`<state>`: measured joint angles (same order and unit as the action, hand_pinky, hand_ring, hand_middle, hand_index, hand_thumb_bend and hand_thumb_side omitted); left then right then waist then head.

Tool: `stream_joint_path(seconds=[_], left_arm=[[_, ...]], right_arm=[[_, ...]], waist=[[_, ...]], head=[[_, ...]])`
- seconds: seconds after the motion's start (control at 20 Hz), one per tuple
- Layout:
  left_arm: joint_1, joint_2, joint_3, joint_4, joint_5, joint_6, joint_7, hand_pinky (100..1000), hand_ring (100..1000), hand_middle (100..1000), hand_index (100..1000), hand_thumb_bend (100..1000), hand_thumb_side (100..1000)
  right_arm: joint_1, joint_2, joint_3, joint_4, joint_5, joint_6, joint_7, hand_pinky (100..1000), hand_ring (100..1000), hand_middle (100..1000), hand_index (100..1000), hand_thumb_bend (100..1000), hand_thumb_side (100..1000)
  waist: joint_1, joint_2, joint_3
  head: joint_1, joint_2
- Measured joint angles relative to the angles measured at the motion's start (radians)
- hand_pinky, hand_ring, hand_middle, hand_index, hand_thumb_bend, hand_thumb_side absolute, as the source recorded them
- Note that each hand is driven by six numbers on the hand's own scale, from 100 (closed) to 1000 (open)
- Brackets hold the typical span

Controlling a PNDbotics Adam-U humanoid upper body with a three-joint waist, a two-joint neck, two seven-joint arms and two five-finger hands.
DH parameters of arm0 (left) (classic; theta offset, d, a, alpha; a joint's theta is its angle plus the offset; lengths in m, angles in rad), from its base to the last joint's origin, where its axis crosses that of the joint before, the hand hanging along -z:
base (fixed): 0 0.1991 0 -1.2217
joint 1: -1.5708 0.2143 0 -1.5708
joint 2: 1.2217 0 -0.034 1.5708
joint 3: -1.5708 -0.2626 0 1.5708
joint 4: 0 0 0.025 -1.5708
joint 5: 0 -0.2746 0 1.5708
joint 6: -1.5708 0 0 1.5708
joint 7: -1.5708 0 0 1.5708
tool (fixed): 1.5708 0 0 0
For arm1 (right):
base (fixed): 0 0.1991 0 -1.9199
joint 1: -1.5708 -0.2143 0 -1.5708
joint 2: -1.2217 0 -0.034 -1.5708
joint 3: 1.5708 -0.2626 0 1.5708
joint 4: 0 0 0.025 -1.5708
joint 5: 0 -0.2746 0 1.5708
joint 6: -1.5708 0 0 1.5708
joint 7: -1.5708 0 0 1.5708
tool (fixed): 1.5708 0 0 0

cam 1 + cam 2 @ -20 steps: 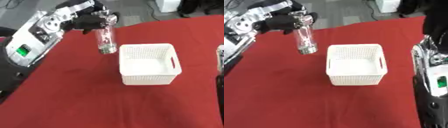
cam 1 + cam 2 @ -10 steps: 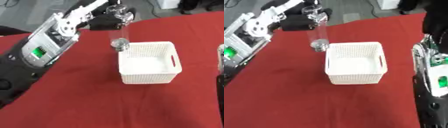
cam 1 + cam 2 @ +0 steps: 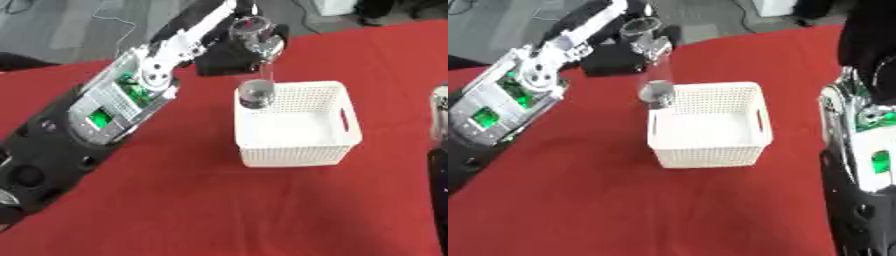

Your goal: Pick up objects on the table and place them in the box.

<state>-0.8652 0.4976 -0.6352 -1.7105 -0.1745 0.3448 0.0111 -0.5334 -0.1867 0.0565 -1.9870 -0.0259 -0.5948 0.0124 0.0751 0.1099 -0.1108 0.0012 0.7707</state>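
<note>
Over the far-left corner of the white perforated plastic basket (image 3: 297,125) I have the clear tall drinking glass (image 3: 256,70) hanging from my left robot hand (image 3: 259,41), whose fingers are curled round its upper end. The glass hangs tilted, its lower end just above the basket's left rim, not yet inside. My left arm reaches in from the lower left across the red cloth-covered tabletop (image 3: 175,200). The basket looks empty from here.

Of my right side I see the arm (image 3: 866,150) at the right edge of both views; the dark right robot hand itself shows at the top right of the right eye view, raised above the arm.

The step in hand, as I judge it, is the drop into the box. To do it well I want to carry the glass a little further to the right, so that its lower end clears the rim and sits over the middle of the basket floor, and then lower it before letting go. Releasing from where it hangs now risks the glass's end catching the rim, tipping the light basket or rolling off onto the cloth. A long thing like this should go in tilted along the basket's length, so I would ease the wrist down first and only then open the fingers
</note>
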Motion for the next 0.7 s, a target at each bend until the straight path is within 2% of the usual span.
stream_joint_path(seconds=[0.1, 0.2, 0.45, 0.7], left_arm=[[0.000, -0.011, -0.015, 0.017, -0.065, -0.042, -0.009, 100, 100, 100, 173, 100, 652], [0.000, -0.020, -0.024, 0.034, -0.161, -0.095, -0.007, 100, 100, 100, 166, 100, 672], [0.010, -0.045, -0.026, 0.083, -0.399, -0.220, 0.065, 100, 100, 100, 170, 100, 672], [0.021, -0.084, -0.031, 0.145, -0.455, -0.317, 0.158, 100, 100, 100, 164, 100, 672]], right_arm=[[-0.003, 0.000, 0.003, 0.000, -0.003, 0.001, 0.005, 318, 330, 322, 510, 100, 971], [-0.005, 0.001, 0.004, 0.000, -0.004, 0.003, 0.012, 316, 329, 321, 509, 100, 980], [-0.015, 0.009, 0.009, 0.000, -0.007, 0.008, 0.027, 317, 329, 321, 510, 100, 979], [-0.022, 0.010, 0.010, 0.000, -0.010, 0.010, 0.037, 315, 328, 319, 509, 100, 979]], waist=[[0.000, 0.002, -0.004], [0.000, 0.005, -0.005], [0.001, 0.006, -0.011], [0.001, 0.009, -0.017]], head=[[0.002, 0.000], [0.007, 0.000], [0.009, 0.000], [0.009, 0.000]])
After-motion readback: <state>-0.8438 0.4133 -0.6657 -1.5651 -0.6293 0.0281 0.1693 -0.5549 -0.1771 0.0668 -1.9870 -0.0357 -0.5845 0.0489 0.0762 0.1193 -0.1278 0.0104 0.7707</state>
